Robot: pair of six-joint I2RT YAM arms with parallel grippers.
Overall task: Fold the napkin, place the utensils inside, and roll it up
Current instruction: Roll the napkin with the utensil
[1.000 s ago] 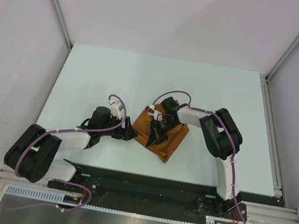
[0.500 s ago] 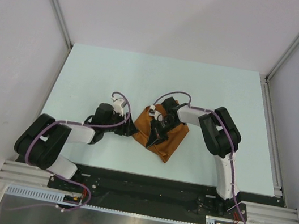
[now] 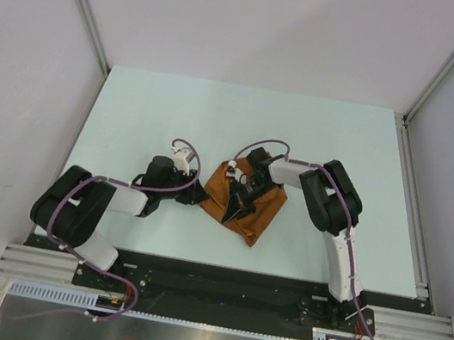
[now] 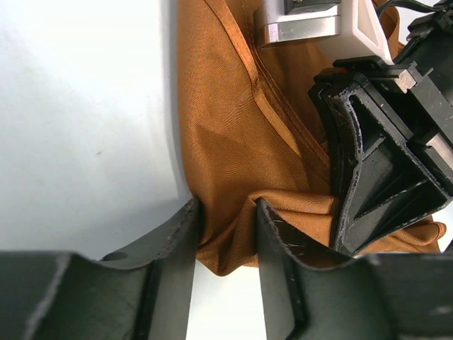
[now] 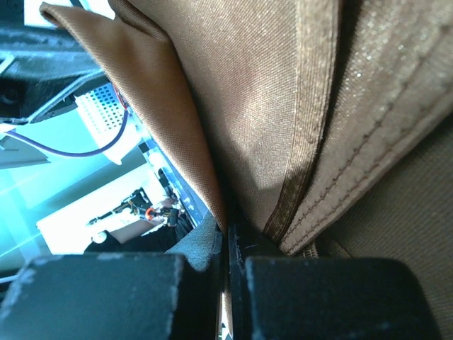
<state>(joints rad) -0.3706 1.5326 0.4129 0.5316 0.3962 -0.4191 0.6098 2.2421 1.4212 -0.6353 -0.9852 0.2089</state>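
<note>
The rust-orange napkin (image 3: pixel 262 212) lies as a folded, bunched bundle at the table's middle. My left gripper (image 3: pixel 197 196) is at its left corner. In the left wrist view the fingers (image 4: pixel 173 244) straddle a puckered fold of the napkin (image 4: pixel 233 127), and the left gripper (image 4: pixel 226 212) is still closing on it. My right gripper (image 3: pixel 236 207) sits on top of the bundle. In the right wrist view the right gripper (image 5: pixel 228 234) is shut, with a hemmed layer of napkin (image 5: pixel 269 106) pinched between the jaws. The utensils are hidden.
The pale green table (image 3: pixel 158 115) stretches out around the bundle. A black rail (image 3: pixel 235 280) runs along its near edge, with both arm bases on it. Grey walls and metal posts (image 3: pixel 87 16) close in the sides and back.
My left arm has reached right to the napkin's left corner and its jaws have narrowed around the cloth. The right gripper has stayed shut on the napkin, almost unmoved.
</note>
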